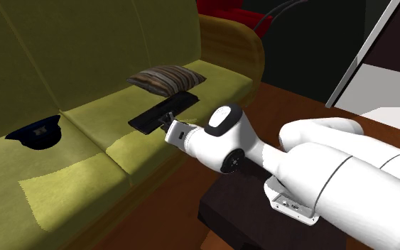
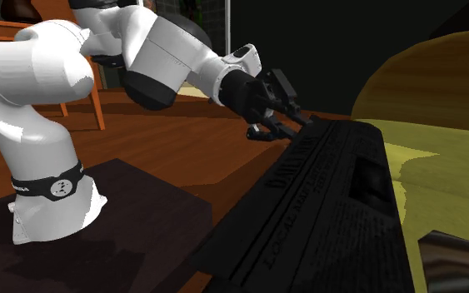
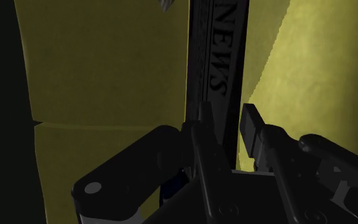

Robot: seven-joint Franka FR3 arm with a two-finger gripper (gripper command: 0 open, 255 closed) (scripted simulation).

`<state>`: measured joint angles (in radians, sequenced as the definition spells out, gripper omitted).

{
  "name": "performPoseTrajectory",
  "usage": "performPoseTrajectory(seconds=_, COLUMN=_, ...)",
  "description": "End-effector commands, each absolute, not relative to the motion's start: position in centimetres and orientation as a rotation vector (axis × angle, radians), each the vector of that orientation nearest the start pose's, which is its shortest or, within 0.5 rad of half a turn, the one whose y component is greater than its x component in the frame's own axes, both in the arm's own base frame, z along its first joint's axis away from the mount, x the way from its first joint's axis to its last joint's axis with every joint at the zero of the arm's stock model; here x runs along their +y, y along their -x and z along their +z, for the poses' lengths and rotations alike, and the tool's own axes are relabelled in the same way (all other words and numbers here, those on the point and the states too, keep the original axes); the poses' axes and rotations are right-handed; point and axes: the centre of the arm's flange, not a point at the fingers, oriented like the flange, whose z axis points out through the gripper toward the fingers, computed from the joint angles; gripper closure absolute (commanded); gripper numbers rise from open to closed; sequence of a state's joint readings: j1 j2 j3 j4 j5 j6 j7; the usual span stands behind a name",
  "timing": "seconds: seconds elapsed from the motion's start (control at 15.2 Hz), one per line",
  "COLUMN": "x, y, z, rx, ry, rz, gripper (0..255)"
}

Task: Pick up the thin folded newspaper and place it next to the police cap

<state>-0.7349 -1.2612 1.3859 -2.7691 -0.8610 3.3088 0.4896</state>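
Mostly olive sofa [image 1: 84,50] under dark newspaper [image 1: 164,111], wooden floor [image 1: 163,206] alongside.

Matt black newspaper [image 1: 164,111], cloth sofa [image 1: 84,42]; wood floor [image 2: 166,141]

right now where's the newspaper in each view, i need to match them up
Shoulder view: the newspaper is a dark flat slab near the centre, held in the gripper above the sofa seat, in front of the striped cushion.
Second exterior view: the newspaper lies large across the lower right.
Wrist view: the newspaper is the dark strip lettered NEWS, running away from the hand.
Shared landmark: the yellow-green sofa under it.
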Motion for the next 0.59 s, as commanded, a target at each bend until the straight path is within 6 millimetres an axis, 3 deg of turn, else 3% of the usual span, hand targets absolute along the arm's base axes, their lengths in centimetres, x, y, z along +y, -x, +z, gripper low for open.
performPoseTrajectory(seconds=0.0, x=25.4, y=-31.9, z=31.7, rx=1.282, ry=-1.512, rz=0.88, gripper=255)
performPoseTrajectory(seconds=0.53, x=25.4, y=-31.9, z=36.0, rx=1.282, ry=-1.512, rz=0.88, gripper=255)
